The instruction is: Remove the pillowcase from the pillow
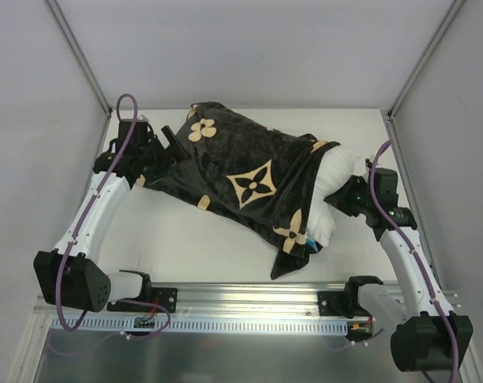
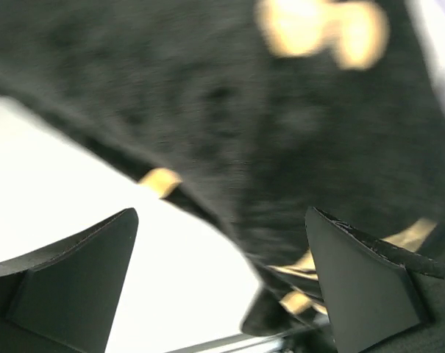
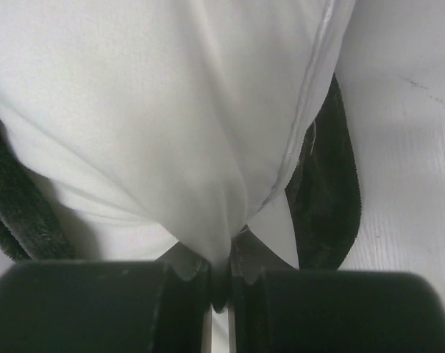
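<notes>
While pillow (image 3: 171, 110) is pinched at exposed white end by right hand (image 3: 221, 268), left hand (image 2: 218, 217) is held spread wide at left end of pillowcase (image 1: 241, 167), which is draped over pillow on table (image 1: 185, 231).

Blurred black pillowcase (image 2: 281, 132) with tan motifs, white table (image 2: 75, 184), left gripper (image 2: 221, 213) fingers wide apart

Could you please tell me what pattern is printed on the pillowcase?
The pillowcase is black with tan flower and four-point star motifs, clearest in the top view.
</notes>
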{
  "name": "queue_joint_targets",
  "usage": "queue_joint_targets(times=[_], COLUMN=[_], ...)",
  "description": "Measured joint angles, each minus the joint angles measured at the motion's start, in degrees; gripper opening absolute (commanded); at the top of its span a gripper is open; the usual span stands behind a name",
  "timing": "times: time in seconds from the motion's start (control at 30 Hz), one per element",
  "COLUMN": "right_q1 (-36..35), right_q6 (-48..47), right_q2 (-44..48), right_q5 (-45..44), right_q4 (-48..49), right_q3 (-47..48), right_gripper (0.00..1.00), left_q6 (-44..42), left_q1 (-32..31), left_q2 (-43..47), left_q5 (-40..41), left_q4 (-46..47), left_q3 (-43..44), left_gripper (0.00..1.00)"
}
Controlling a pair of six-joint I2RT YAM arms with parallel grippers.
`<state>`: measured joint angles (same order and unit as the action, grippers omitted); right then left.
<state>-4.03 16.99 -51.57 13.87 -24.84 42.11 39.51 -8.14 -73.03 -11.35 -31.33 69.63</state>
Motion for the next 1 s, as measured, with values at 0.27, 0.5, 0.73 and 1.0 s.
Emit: queue_joint_targets(times=[0.27,0.5,0.73,1.0], right_q1=[3.9,4.6,5.0,5.0], right_q6=[-1.3,-1.7,-2.1,-2.1], right_q2=[-4.2,-4.7,-4.7,-2.9], right_q5=[4.8,6.2,7.3,8.2], right_q4=[-1.2,-1.4,-1.5,-2.3], right_q3=[2.6,2.8,2.8,2.8], right_gripper=[0.01,0.01,0.01,0.01], left_q6=[-1.4,2.1,17.6,34.5], left_q1=[6.8,11.3,13.0,13.1], left_q2=[-3.0,-12.1,-12.3,-17.8], left_q5=[9.2,10.6,13.2,13.3], left_q4=[-3.7,-4.0,-3.5,-2.6], left_q3=[-5.2,-3.5,-3.5,-2.6], left_gripper=[0.99,0.99,0.99,0.98])
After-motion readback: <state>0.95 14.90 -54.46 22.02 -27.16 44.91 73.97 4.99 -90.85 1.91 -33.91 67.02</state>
